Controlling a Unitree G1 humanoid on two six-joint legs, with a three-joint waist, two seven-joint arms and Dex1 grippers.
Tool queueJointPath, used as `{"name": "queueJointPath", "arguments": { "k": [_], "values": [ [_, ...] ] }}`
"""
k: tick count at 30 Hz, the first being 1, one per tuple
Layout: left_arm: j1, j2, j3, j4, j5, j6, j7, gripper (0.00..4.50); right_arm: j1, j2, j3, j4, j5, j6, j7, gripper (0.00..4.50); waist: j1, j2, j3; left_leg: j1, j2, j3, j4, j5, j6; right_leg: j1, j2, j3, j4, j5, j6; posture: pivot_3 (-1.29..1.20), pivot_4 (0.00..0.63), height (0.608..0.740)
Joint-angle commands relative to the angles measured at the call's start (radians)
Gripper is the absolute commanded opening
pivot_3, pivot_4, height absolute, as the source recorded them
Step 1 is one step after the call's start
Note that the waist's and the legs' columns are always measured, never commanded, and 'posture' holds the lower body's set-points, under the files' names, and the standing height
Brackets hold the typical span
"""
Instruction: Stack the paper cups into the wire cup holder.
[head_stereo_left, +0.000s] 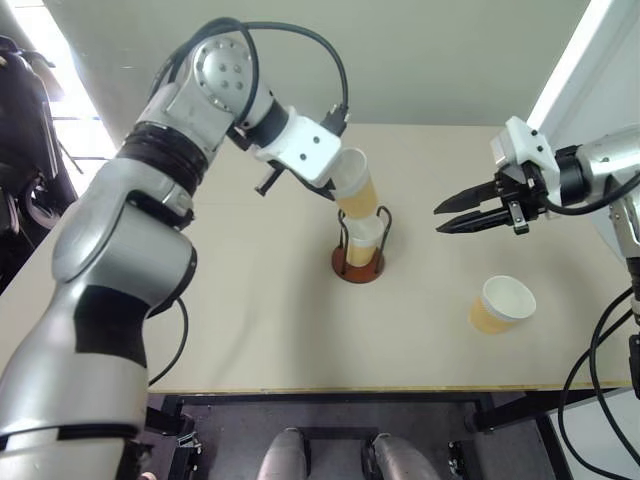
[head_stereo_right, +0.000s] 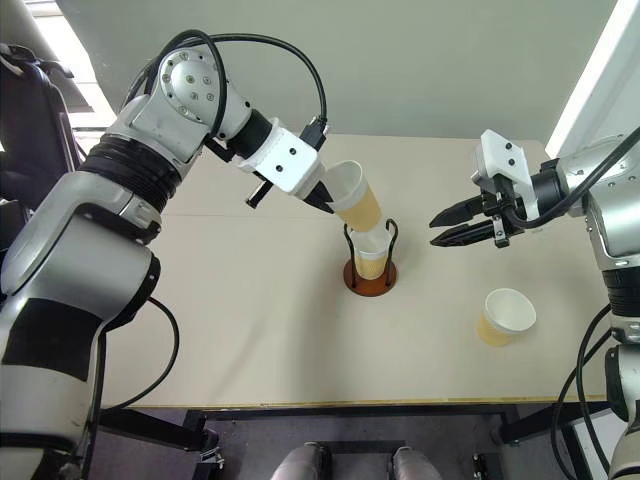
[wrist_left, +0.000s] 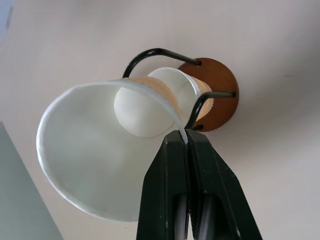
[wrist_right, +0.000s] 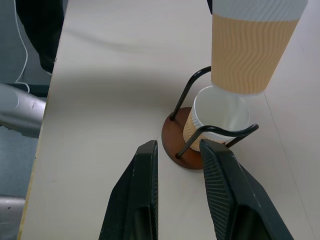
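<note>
left gripper (wrist_left: 186, 145) is pinching a cup's (head_stereo_right: 352, 195) rim, tilting it over the cup (head_stereo_right: 371, 258) seated in the holder (head_stereo_right: 370, 280) for nesting, right gripper (head_stereo_right: 437, 228) is idling half-open at three o'clock, spare cup (head_stereo_right: 504, 316) standing at four.

We find no readable text, label, brand, number or sign anywhere: the paper cups (head_stereo_left: 503, 304), the wire cup holder (head_stereo_left: 358, 262) and the surface (head_stereo_left: 250, 300) all look unmarked

arms: silver shells, black joints | cables: black | pincer (head_stereo_right: 437, 228): black fingers, white mount
</note>
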Motion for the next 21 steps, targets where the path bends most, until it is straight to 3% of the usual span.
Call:
{"name": "queueJointPath", "arguments": {
  "k": [1, 20, 21],
  "values": [
    [-0.007, -0.007, 0.059, 0.013, 0.046, -0.037, -0.031, 0.01, -0.008, -0.023, -0.039, -0.031, 0.016, 0.006, 0.000, 1.27, 0.000, 0.000, 0.000, 0.000, 0.001, -0.001, 0.001, 0.000, 0.000, 0.000, 0.000, 0.001, 0.000, 0.000, 0.000, 0.00, 0.150, 0.740],
    [0.012, 0.001, 0.051, 0.011, 0.083, -0.008, -0.031, 0.01, -0.006, -0.020, -0.033, -0.033, 0.011, 0.010, -0.004, 1.27, 0.000, 0.002, 0.001, 0.000, 0.000, 0.000, 0.004, -0.004, 0.007, 0.001, 0.000, 0.001, -0.001, 0.000, 0.000, 0.00, 0.150, 0.740],
    [0.012, 0.001, 0.051, 0.010, 0.079, -0.005, -0.031, 0.20, -0.007, -0.020, -0.033, -0.033, 0.010, 0.011, -0.004, 1.27, 0.000, 0.002, 0.001, 0.000, 0.000, 0.002, 0.004, -0.005, 0.007, 0.001, 0.001, 0.001, -0.001, 0.000, 0.000, 0.00, 0.150, 0.740]
  ]
}}
